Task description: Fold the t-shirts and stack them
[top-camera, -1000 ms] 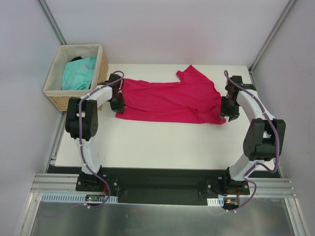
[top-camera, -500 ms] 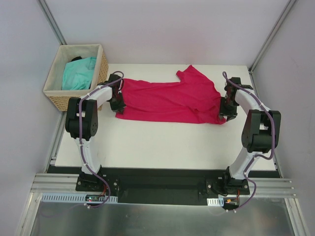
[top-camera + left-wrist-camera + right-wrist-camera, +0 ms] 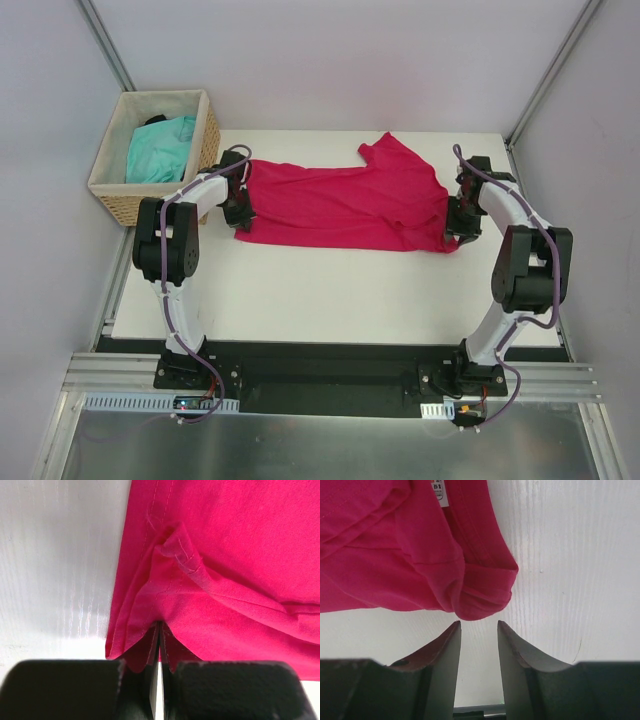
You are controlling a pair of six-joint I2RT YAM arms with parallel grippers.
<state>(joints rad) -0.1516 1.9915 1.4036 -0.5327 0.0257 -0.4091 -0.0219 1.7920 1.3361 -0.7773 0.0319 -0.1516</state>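
White worktop (image 3: 330,290): fills the middle of the top view, with two arm bases below its near edge at the bottom of the frame.

Left arm (image 3: 175,235) and right arm (image 3: 525,265): reach up the frame's two sides, one to each end of the spread garment.

Two t-shirts counted.

Crimson-pink t-shirt (image 3: 340,205): lies flat on the upper half of the worktop. Long axis runs left to right across the frame. Hem end at the left, neck end at the right, one sleeve pointing toward the top edge right of centre. Both outer ends partly covered by the wrists in the top view.

One wicker basket (image 3: 112,198): stands at upper left, beside the worktop's far left corner; touching it or not, cannot tell.

Turquoise t-shirt (image 3: 160,150): sits bunched inside the basket, lower part hidden by the walls. Heading and long axis cannot be made out. Something dark behind it at the far rim, too small to identify.

Left tool (image 3: 159,630): clamped tight on a pinch of the crimson hem, fabric puckering upward out of the closed jaws in the left wrist view.

Right tool (image 3: 479,625): fingers (image 3: 447,650) parted, only bare worktop between them, nothing gripped. Rolled neck-end fabric just above the tips in the right wrist view; contact cannot be told.

One white neck label (image 3: 439,492): cut off by that view's top edge, print unreadable.
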